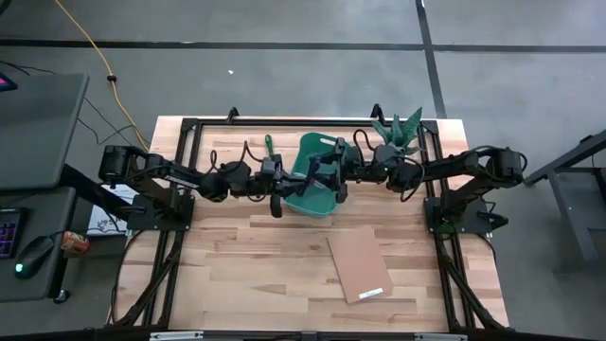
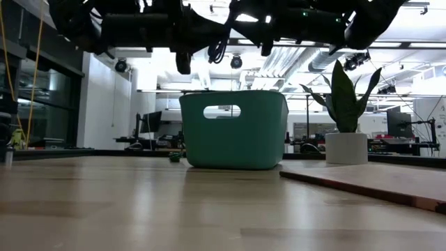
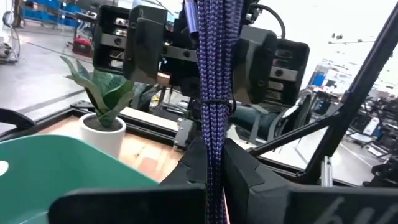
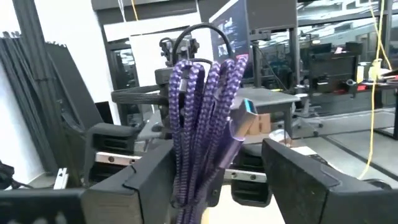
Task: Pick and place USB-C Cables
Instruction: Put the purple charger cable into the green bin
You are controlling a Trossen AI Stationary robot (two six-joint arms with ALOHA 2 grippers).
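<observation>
Above the wooden table (image 1: 237, 275), the left hand (image 3: 214, 177) grips the purple cable (image 3: 211, 74); right hand (image 4: 217, 180) open.

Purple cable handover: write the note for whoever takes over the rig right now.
Left gripper: shut on the purple cable, holding the bundle upright above the table by the teal bin.
Right gripper: fingers open on either side of the same bundle, facing the left one, not clamped.
Other things: a green cable lies on the table behind the bin on the left arm's side. The white-red cable is visible in the bin; the bin's contents can only partly be seen.
Done: purple cable lifted.
Left: finish the pass or drop it in the bin, then fetch the green one.
</observation>
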